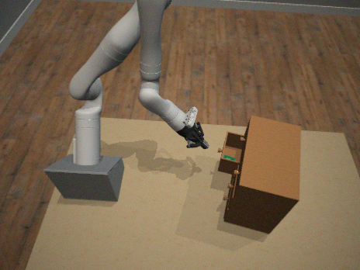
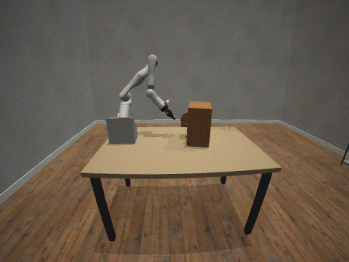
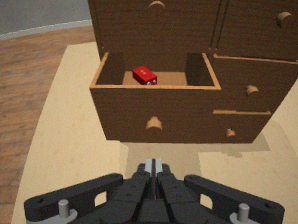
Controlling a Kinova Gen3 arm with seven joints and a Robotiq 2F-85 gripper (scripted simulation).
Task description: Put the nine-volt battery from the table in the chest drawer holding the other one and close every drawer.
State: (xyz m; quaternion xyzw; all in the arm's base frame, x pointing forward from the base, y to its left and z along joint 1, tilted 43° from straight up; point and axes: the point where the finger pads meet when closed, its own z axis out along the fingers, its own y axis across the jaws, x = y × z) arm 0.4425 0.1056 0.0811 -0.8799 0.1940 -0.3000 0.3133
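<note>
Brown plank floor [image 1: 233, 58] [image 2: 173, 226] [image 3: 25, 110]; grey walls [image 1: 12, 12] [image 2: 188, 56] [image 3: 40, 12], pale skirting [image 1: 271, 6] [image 2: 233, 121] [image 3: 50, 31]. 1 dark-legged object [image 2: 344, 154], exterior view's right edge, mostly cut off.

The white, smooth, jointed robot arm [image 1: 150, 46] [image 2: 151, 73] rises from near the bench's left edge in the top view, climbs to a high bent elbow, then folds down and slants forward toward the bench's right edge. Its white cylindrical wrist [image 1: 171, 112] [image 2: 156, 99] tilts downward. At its end, the black two-fingered gripper [image 1: 205, 145] [image 2: 174, 118] [image 3: 153, 168] hangs above the bench, aimed obliquely down, its grey-tipped fingers pressed together with nothing between them.
</note>
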